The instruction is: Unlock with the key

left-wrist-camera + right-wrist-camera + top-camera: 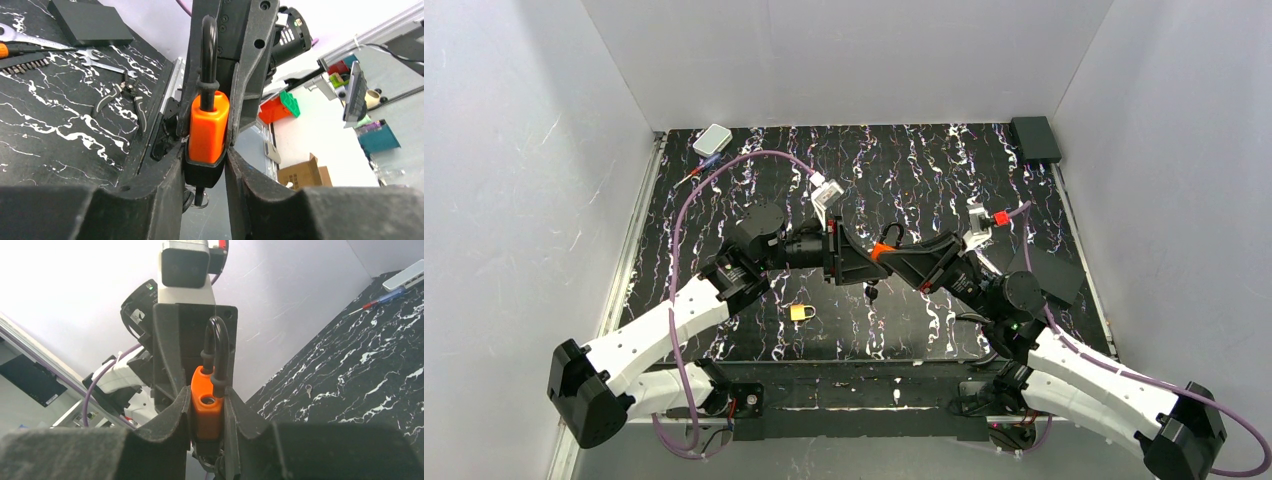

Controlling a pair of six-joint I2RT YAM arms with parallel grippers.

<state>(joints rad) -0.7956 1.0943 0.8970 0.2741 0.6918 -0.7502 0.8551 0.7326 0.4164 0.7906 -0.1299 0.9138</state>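
Observation:
An orange padlock [880, 249] with a black base is held in the air over the middle of the table, between both grippers. My right gripper [207, 407] is shut on its orange body [207, 415]. One leg of the black shackle [218, 347] stands out of its hole. My left gripper [205, 162] faces it from the other side, its fingers pressed against the black base [202, 172]. The small dark key [201, 196] sticks out of the base on a wire ring and hangs below the lock [871, 293].
A small yellow padlock [801, 312] lies on the black marbled table [924, 180] near the front. At the back stand a white box [712, 139] and a black box [1035, 138]. Pliers [122, 97] and wrenches [95, 55] lie at the right side. A loose small key [308, 388] lies on the table.

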